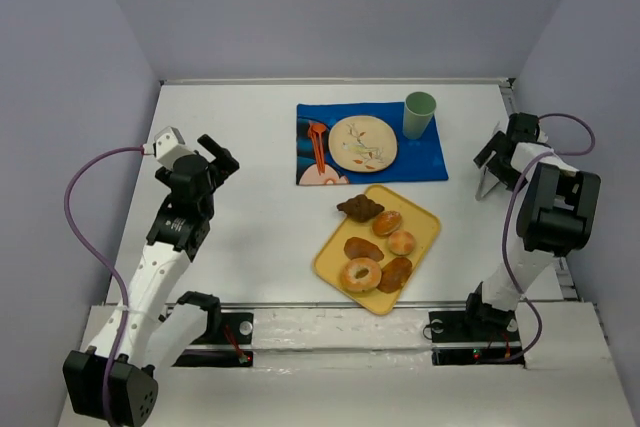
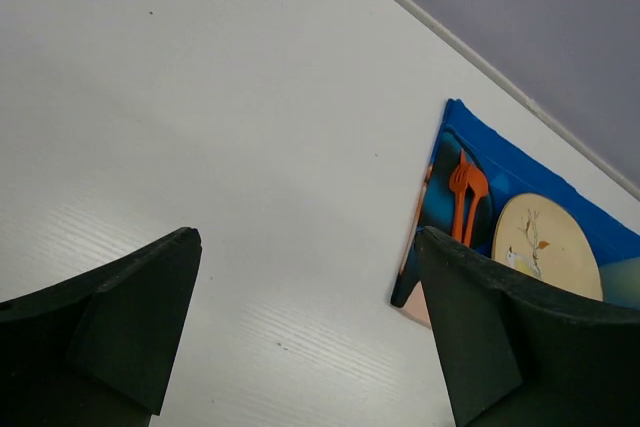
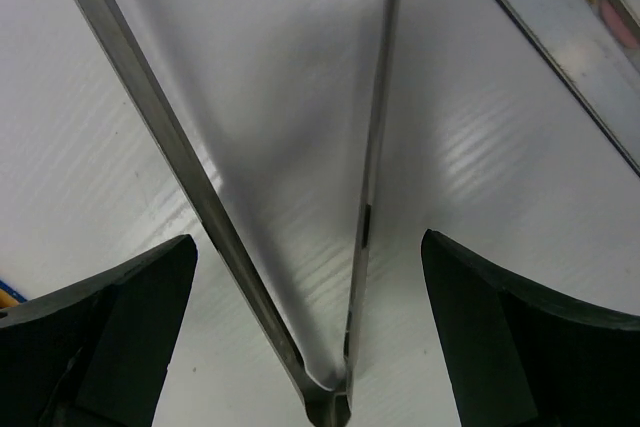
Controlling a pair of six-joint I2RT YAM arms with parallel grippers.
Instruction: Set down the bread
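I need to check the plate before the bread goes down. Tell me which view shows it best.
Top external: the whole plate shows from above, on the blue mat. The left wrist view shows only part of it, small and oblique. The right wrist view shows none of it.

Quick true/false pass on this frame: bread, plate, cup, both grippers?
1. The bread is on the yellow tray. True.
2. The plate holds a bun. False: no food is on it.
3. The left gripper is open and holds nothing. True.
4. The green cup stands on the tray. False: it is on the blue mat, beside the plate.
5. The right gripper is open, with the metal tongs between its fingers. True.
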